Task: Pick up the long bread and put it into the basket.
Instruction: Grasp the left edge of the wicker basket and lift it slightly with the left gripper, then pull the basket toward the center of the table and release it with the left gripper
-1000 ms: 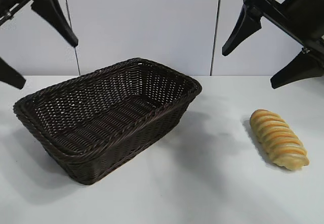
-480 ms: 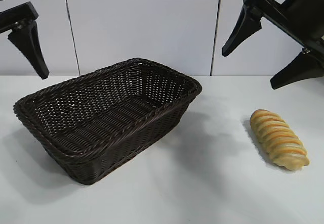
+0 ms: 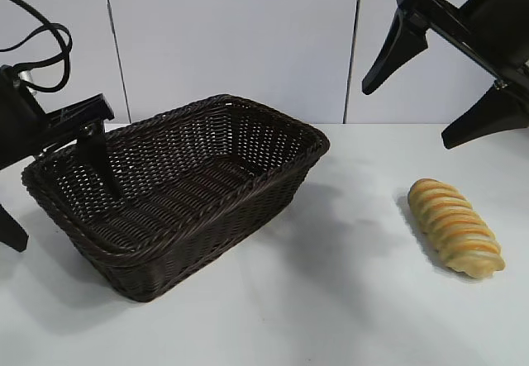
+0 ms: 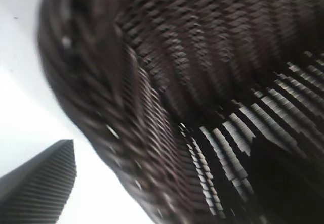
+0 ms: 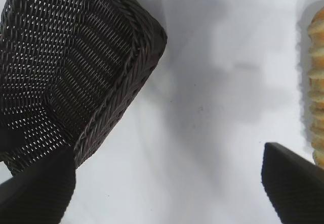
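left pincer (image 3: 54, 191) wide open astride basket (image 3: 178, 192) rim, frame left | right pincer (image 3: 446, 93) wide open, empty, upper right | long bread (image 3: 455, 226) on bench (image 3: 347, 300), lower right

You have one basket (image 3: 178, 192), the dark woven one filling the left and centre of the frame, and one bread (image 3: 455, 227), a single twisted loaf at the lower right. You also have two grippers: the left gripper (image 3: 54, 197) at the left edge and the right gripper (image 3: 430, 85) at the upper right, each showing two dark fingers spread apart.
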